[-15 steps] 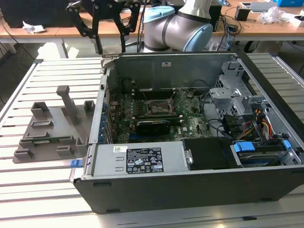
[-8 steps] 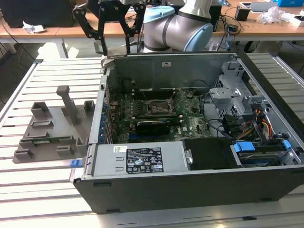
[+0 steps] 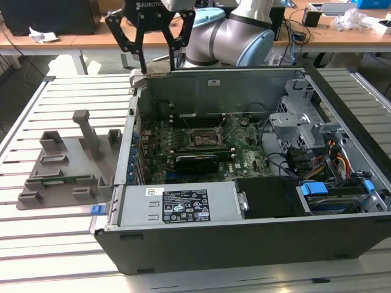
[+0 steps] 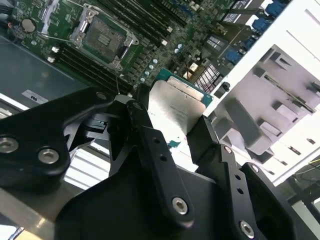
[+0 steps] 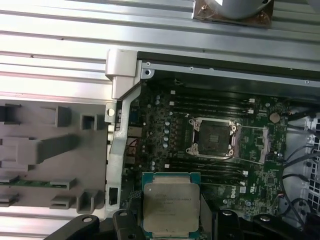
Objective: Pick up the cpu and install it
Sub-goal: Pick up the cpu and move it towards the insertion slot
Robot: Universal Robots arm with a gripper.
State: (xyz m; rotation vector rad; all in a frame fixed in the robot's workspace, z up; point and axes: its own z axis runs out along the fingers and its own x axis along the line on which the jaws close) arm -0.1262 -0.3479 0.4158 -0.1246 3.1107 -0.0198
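First wrist view: cpu point(image 5: 171, 207) above motherboard point(image 5: 260, 176)

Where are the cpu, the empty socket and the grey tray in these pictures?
cpu point(image 5: 171, 207), first wrist view: middle of its silvery metal top.
socket point(image 5: 214, 136), first wrist view: the dark centre inside its metal frame.
grey tray point(image 3: 72, 163), exterior view: a bare flat part of its base.

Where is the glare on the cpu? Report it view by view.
Second wrist view: glare washes the metal top of the cpu pale, and the case edge by the moulded tray is blown out white. First wrist view: the cpu is evenly lit, with no hotspot.
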